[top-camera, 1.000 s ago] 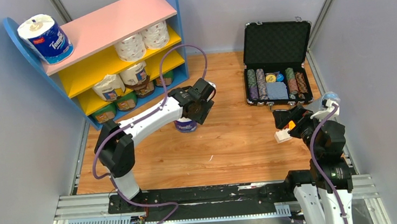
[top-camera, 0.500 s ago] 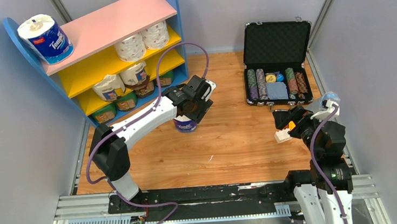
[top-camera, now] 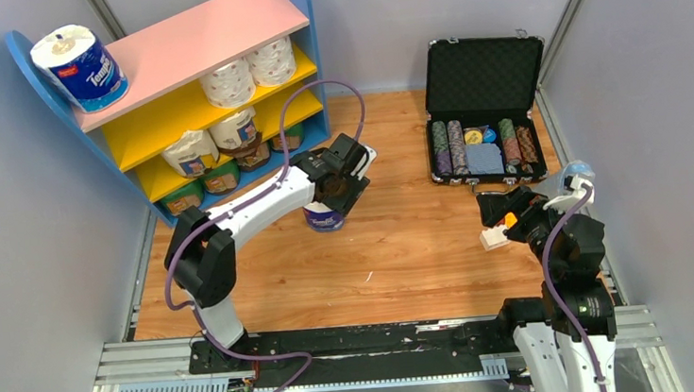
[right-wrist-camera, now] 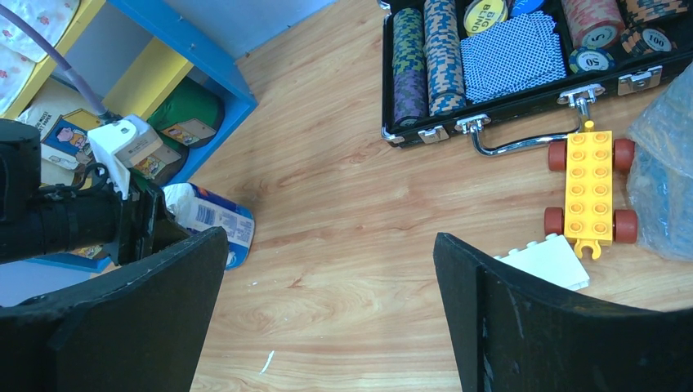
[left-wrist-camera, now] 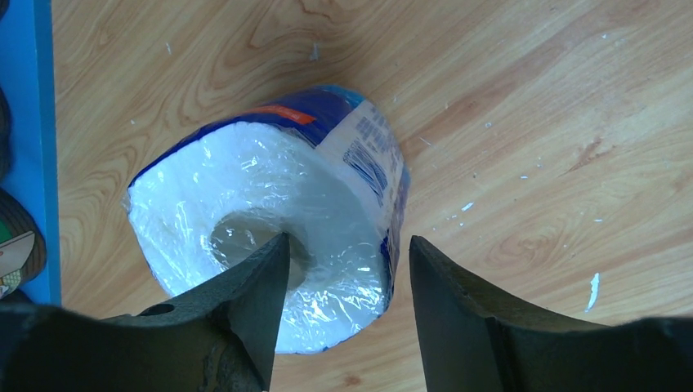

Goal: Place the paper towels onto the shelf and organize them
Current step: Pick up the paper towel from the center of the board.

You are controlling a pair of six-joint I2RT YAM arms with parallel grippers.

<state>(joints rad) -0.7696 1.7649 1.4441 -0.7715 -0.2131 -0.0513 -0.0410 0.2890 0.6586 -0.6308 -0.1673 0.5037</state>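
While most of the paper towels already sit on the shelf, one blue-and-white wrapped roll stands on end on the wooden tabletop, just right of the shelf's near blue side panel, and the step in hand looks like picking it up. The left gripper hangs directly above it: in the left wrist view one finger points into the roll's hollow core while the other stands outside the printed wrapper, so the jaws straddle one wall of the roll but are parted and do not visibly pinch it. The grasp reads as not yet made. On the shelf, a like roll stands on the pink top board at its left end, two white rolls occupy the right part of the upper yellow board, and cream and green-wrapped ones the lower tiers. The next move probably calls for lowering a little further, clenching on the roll's wall, then lifting and carrying it left and far to a free spot, likely the pink top. The right gripper waits at the near right with jaws spread wide and empty, near the open poker chip case.
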